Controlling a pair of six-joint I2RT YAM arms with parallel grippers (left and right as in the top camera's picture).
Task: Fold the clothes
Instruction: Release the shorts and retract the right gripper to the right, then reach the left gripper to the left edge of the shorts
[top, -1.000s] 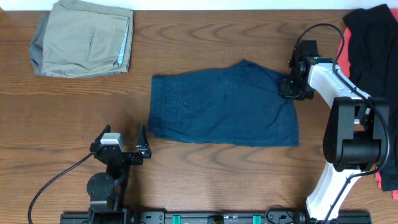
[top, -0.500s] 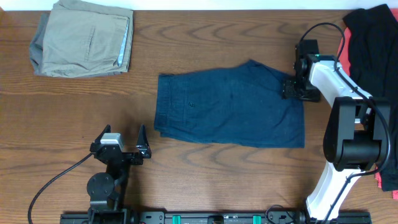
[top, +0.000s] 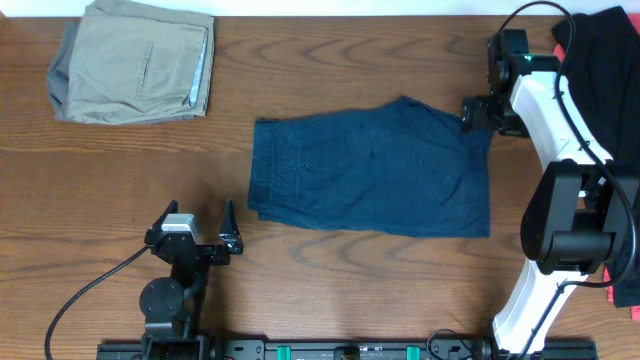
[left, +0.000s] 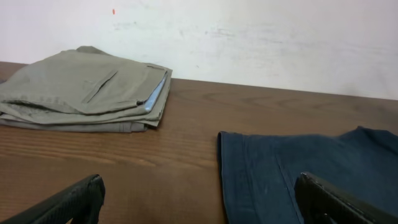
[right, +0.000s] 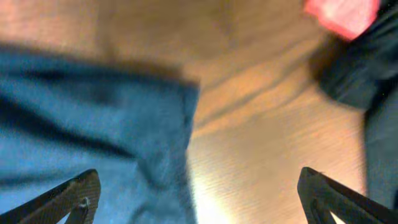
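Dark navy shorts (top: 370, 175) lie flat in the middle of the table, with the waistband at the left. They also show in the left wrist view (left: 298, 168) and blurred in the right wrist view (right: 93, 130). My right gripper (top: 480, 112) hovers open at their upper right corner with nothing between its fingers; in its own view (right: 199, 199) one finger is over the cloth and the other over bare wood. Near the front edge, my left gripper (top: 195, 228) rests open and empty just left of the shorts (left: 199, 205).
Folded khaki shorts (top: 135, 60) sit at the back left (left: 87, 87). A heap of black and coral-red garments (top: 600, 70) lies at the far right behind the right arm; the red piece (right: 342, 15) and the black piece (right: 360, 68) show in the right wrist view.
The right gripper pulled the navy shorts slightly rightward, then opened, let go of their corner and drew back toward the far right. The left arm stayed still.
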